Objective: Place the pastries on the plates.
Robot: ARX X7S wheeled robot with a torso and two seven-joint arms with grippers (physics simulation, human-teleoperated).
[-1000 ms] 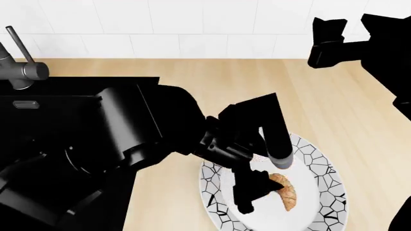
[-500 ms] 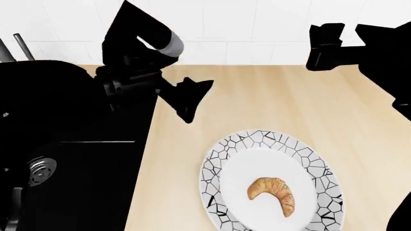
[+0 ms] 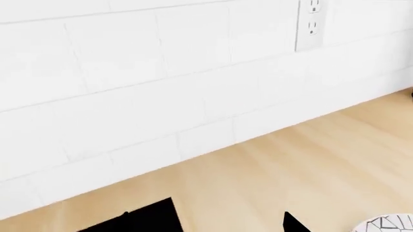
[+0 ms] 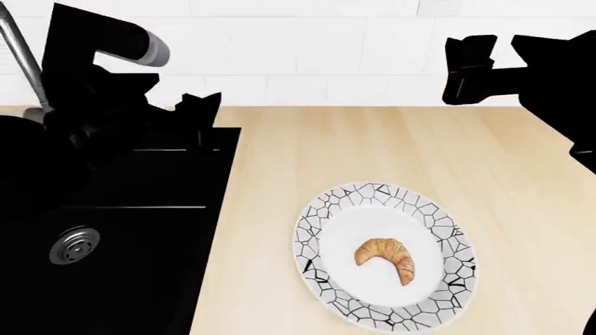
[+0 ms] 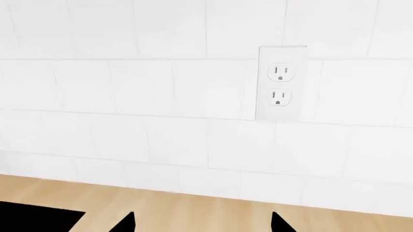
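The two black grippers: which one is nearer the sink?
The left gripper, raised over the black sink's back edge; the right gripper hangs above bare wooden counter.

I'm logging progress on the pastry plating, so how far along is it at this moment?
One step looks done: the small croissant lies on the mosaic-rimmed white plate. Nothing is in hand: the left gripper is open and empty above the black sink's edge, and the right gripper is open, facing the tiled wall. The second pastry and plate are not in view, so that placement seems left.
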